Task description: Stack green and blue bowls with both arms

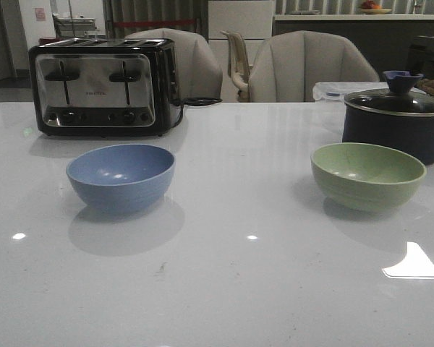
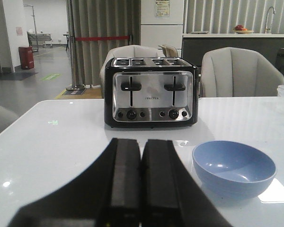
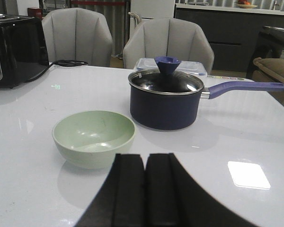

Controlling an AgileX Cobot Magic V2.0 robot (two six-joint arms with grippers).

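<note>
Nothing is grasped yet, so the step in hand looks like the first reach, one arm to each bowl; the blue bowl [image 1: 121, 176] sits upright on the table [image 1: 231, 289] toward the left, in front of the toaster [image 1: 105, 87], and the green bowl [image 1: 367, 174] sits upright toward the right, just in front of the dark lidded pot [image 1: 396, 121], well apart from the blue one; both are empty.

The left end effector [image 2: 141, 182] has its fingers nearly closed, holding nothing, with the blue bowl ahead of it and off to one side; the right end effector [image 3: 145, 189] is likewise nearly closed and empty, with the green bowl just ahead.

To do this well, each end effector should spread its fingers before it nears a rim; a pinch across the wall, one finger inside and one outside, seems the surest hold on such a rounded shape; the right arm should come in from the near side, since the pot and its long handle [image 3: 246, 86] crowd the far side; lift one bowl clear and level, centre it over the other, then lower it in gently.
</note>
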